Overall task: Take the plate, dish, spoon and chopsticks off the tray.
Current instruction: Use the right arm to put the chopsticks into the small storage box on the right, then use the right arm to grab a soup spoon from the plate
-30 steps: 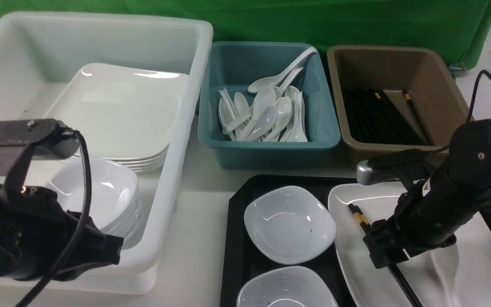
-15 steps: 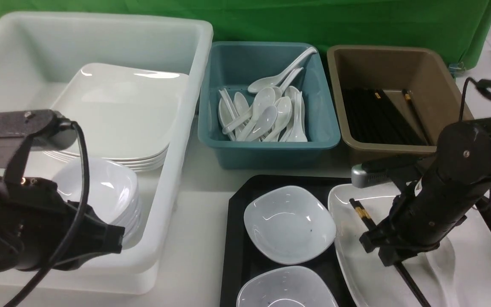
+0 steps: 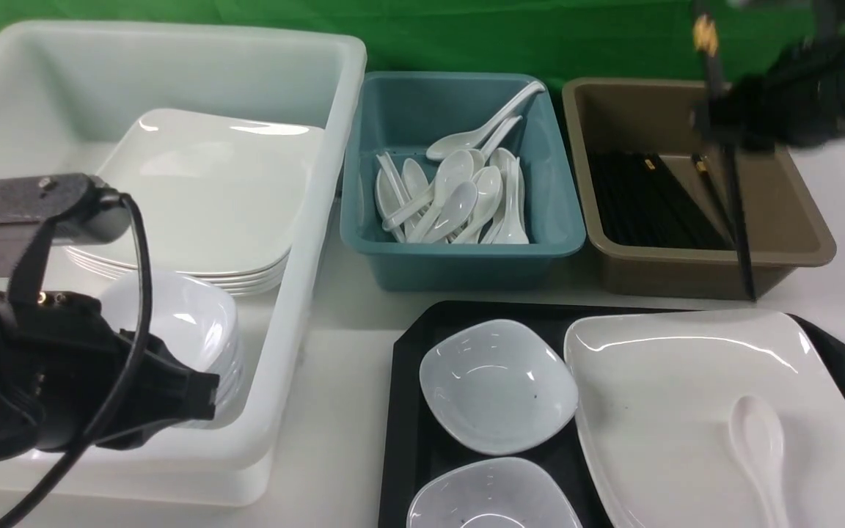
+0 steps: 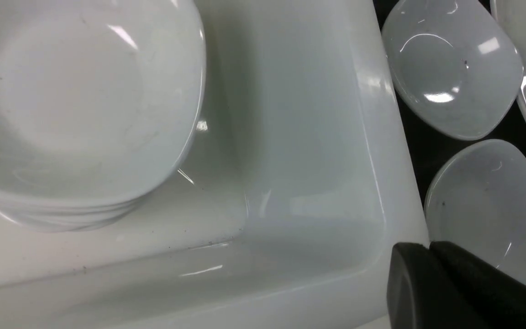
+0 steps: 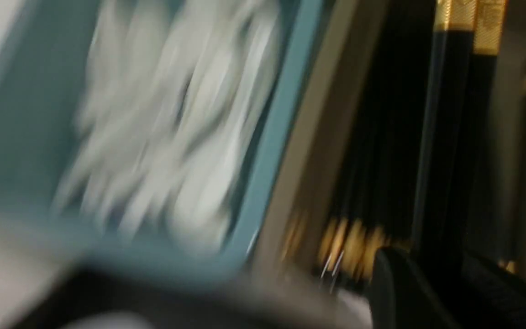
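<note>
Front camera between the arms, facing forward over both bins, right wrist camera nearer, bins in both views

The white spoon (image 3: 758,447) rests on the plate (image 3: 686,381); at the plate's twelve o'clock, the right gripper (image 3: 719,121) holds the chopsticks (image 3: 738,205) above the brown bin (image 3: 789,220).

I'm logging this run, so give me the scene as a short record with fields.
right fingers: closed on the chopsticks, above the brown bin
left fingers: shut, holding nothing
on the tray: plate, two dishes
on the plate: spoon
teal bin: spoons
</note>
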